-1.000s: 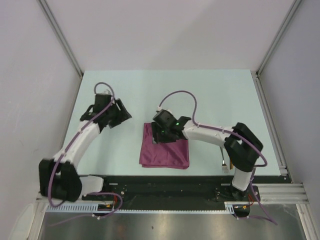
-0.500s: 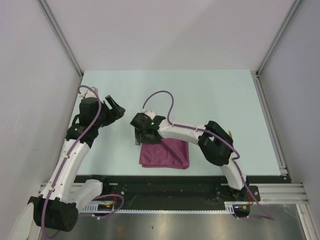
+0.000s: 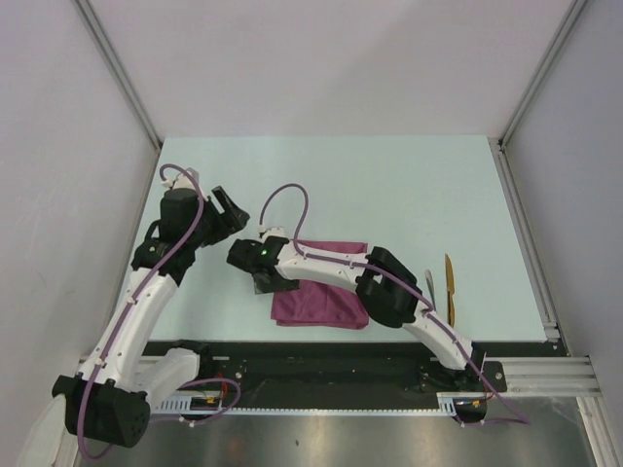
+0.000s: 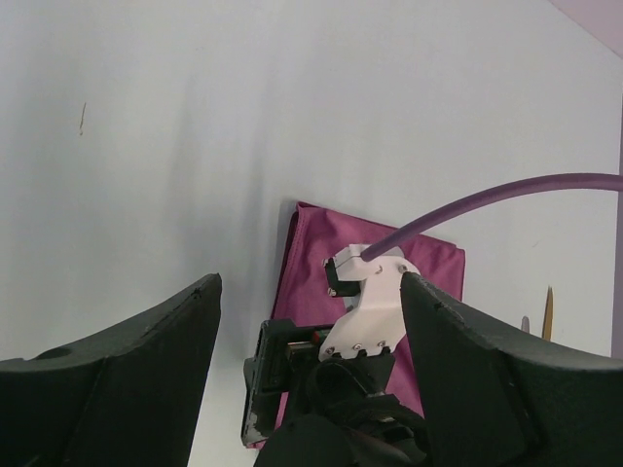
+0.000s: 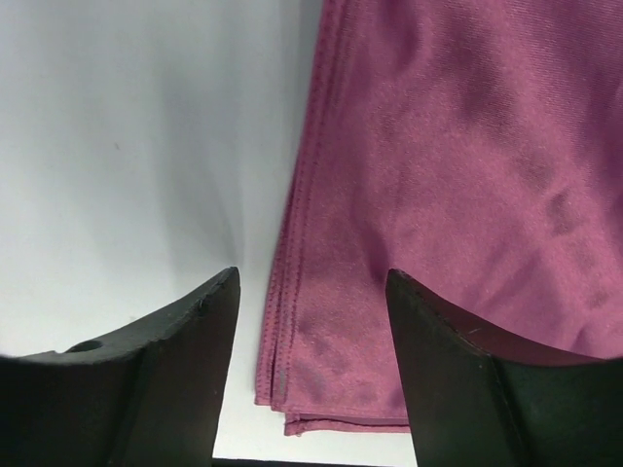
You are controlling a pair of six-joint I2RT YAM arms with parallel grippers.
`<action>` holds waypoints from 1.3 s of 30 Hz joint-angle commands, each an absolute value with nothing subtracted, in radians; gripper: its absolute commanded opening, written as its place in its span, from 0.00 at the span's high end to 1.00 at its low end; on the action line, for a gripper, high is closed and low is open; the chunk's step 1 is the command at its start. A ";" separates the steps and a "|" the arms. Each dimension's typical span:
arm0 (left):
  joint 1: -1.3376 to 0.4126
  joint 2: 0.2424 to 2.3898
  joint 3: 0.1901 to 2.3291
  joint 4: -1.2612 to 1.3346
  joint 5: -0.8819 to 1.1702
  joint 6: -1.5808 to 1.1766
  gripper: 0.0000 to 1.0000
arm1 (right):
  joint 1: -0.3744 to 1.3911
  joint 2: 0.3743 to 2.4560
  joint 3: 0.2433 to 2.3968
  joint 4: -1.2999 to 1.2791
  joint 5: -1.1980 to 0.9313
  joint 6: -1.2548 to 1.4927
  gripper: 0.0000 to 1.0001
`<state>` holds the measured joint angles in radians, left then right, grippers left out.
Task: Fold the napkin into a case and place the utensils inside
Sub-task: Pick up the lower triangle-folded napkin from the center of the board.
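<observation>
Right claw (image 5: 310, 292), seemingly over napkin (image 5: 467, 175) edge

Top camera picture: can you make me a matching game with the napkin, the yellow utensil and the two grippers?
Things:
1 napkin
2 golden utensil
3 left gripper
4 right gripper

Places or states:
A open, above the napkin's edge
B lying far right
C folded, plum-magenta
D open, left of the napkin, not over it

Pairs: 1-C, 2-B, 3-D, 4-A
</observation>
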<state>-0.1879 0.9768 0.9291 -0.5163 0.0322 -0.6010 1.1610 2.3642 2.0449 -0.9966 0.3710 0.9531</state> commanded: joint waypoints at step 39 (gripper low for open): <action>-0.181 1.015 0.859 -0.385 0.276 -0.542 0.16 | 1.049 1.955 1.427 -0.392 0.078 0.804 1.00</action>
